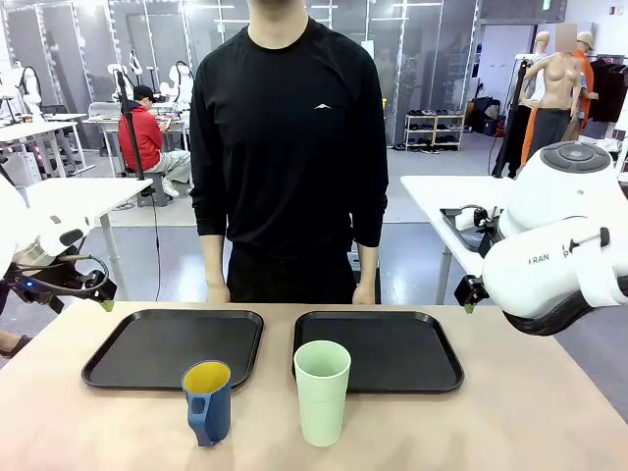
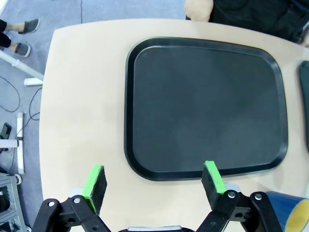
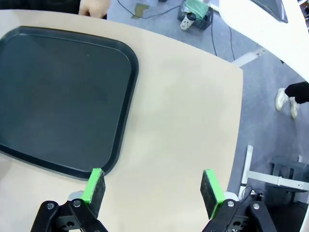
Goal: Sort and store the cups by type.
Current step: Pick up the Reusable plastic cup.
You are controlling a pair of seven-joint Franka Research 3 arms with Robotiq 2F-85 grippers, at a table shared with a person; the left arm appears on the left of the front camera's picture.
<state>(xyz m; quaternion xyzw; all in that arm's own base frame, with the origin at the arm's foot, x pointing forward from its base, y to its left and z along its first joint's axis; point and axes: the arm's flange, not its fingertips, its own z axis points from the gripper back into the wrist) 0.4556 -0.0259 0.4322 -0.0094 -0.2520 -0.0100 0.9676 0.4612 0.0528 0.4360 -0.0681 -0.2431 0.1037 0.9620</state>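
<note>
Shows dark blue mug (image 1: 207,402) left of mint-green tumbler (image 1: 322,392), lower centre on desk (image 1: 540,422), before two black trays (image 1: 162,345). Shows left tool (image 2: 153,170) and right tool (image 3: 152,175) released, empty.

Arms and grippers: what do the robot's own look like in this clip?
Both arms are white and rounded. The right arm carries dark lettering and a black band; the left arm has black cables looping below it. The left gripper and right gripper have black linked fingers with bright green pads.
</note>
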